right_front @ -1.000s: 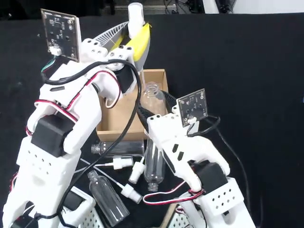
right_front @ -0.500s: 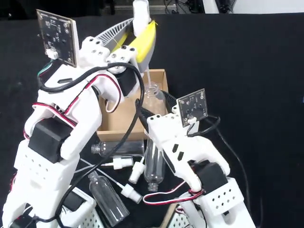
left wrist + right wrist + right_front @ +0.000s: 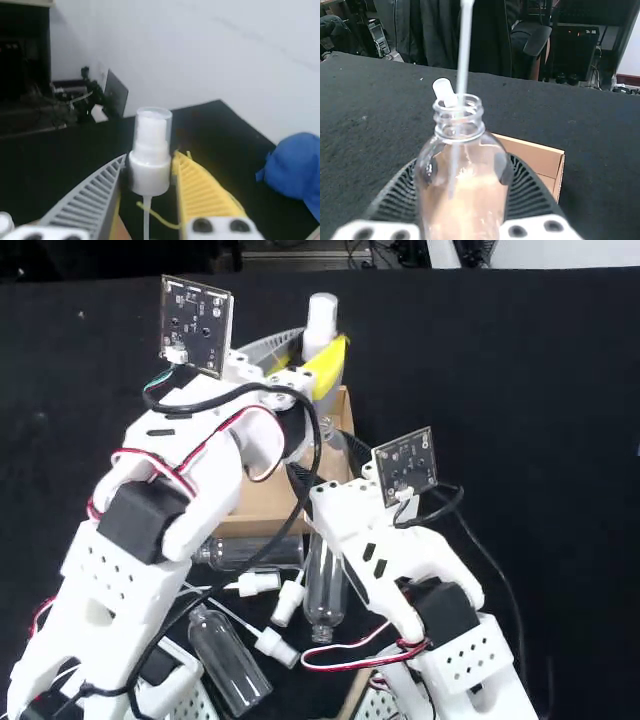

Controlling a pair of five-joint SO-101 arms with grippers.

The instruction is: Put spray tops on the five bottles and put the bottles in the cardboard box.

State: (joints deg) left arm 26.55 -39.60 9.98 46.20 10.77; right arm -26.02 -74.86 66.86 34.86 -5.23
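Capping step. Pinching spray top (image 3: 150, 135) in left gripper (image 3: 149, 165), jaws tight on collar, 12 o'clock above bottle (image 3: 459, 192). Tube (image 3: 464, 50) threaded into neck. Clasping bottle upright in right gripper (image 3: 462, 167). Next: lower straight, seat, twist. Box (image 3: 255, 518) near, 9 o'clock of bottle.

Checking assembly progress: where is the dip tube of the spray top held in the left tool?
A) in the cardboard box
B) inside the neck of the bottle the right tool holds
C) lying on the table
B: the dip tube runs down through the open neck of the bottle in the right tool, below the spray top.
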